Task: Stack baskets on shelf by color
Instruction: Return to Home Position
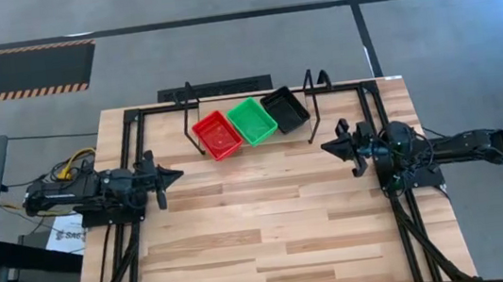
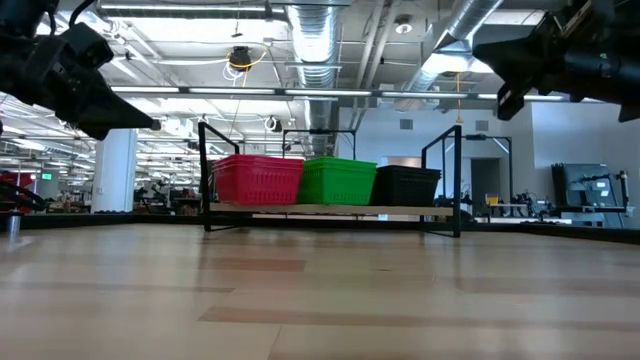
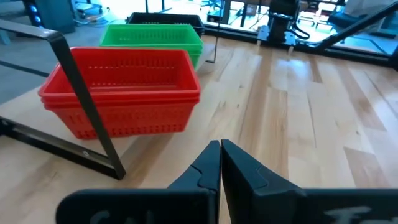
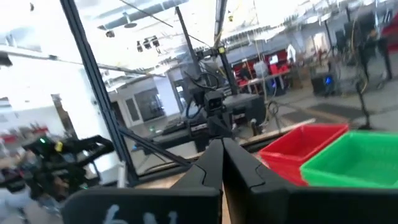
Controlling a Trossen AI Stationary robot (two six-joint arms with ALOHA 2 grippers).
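Plank tabletop [image 1: 282,242] filled the lower frame of the high view, with both arms at mid-height and the sorted shelf beyond them.

At centre left the left gripper [image 1: 179,175] hung above the wood with its fingers pressed together and holding nothing. At centre right the right gripper [image 1: 324,147] was pinched closed and empty too. Each tip pointed inward toward the other. Farther up-frame, at upper centre, the shelf [image 2: 440,209] carried the red baskets [image 1: 217,134], green baskets [image 1: 252,121] and black baskets [image 1: 285,109]. The row slanted from lower left to upper right. Neither gripper touched it. The right one sat nearer, just beside the shelf's right upright [image 1: 312,115], so any retreat there probably needed to draw away from that wire.
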